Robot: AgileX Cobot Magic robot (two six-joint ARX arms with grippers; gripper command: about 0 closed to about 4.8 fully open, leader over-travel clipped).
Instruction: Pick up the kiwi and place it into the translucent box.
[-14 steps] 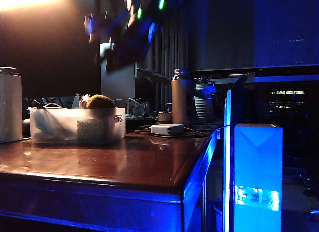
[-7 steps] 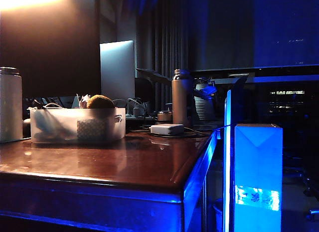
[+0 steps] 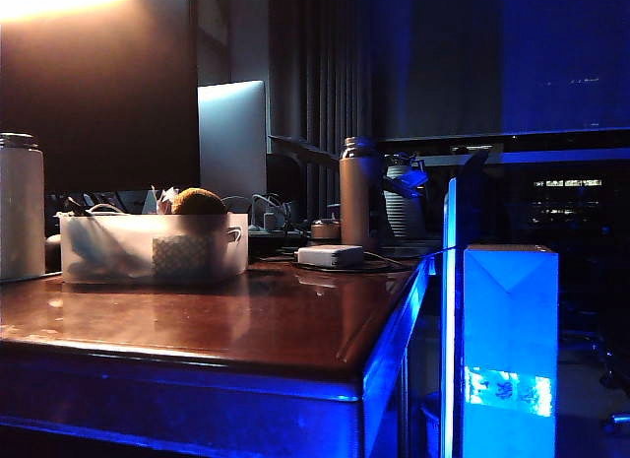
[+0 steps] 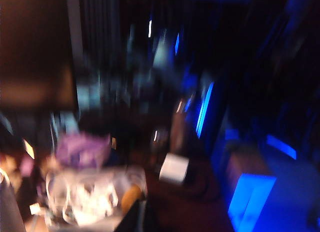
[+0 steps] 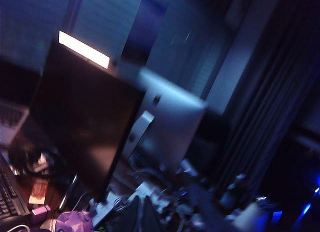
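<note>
Dim room, blue side light; glossy wood table (image 3: 246, 330). Kiwi (image 3: 200, 201) sits in the box (image 3: 148, 249) at the table's left, atop clutter. Judged light, firm, fuzzy skin, easy to bruise; best gripped across its short axis. Flask (image 3: 356, 190) and charger (image 3: 330, 255) stand close together; white cylinder (image 3: 20, 207) beside the box. Neither arm shows in the exterior view. Right gripper (image 5: 141, 215) clenched, empty; left gripper: cannot tell, blurred.

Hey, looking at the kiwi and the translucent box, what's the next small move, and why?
Probably nothing beyond parking both arms. The kiwi sits in the translucent box, on top of its clutter. Neither arm shows in the exterior view. The right claw is shut, above the desk clutter; the left claw, blurred, looks down on the box.
</note>
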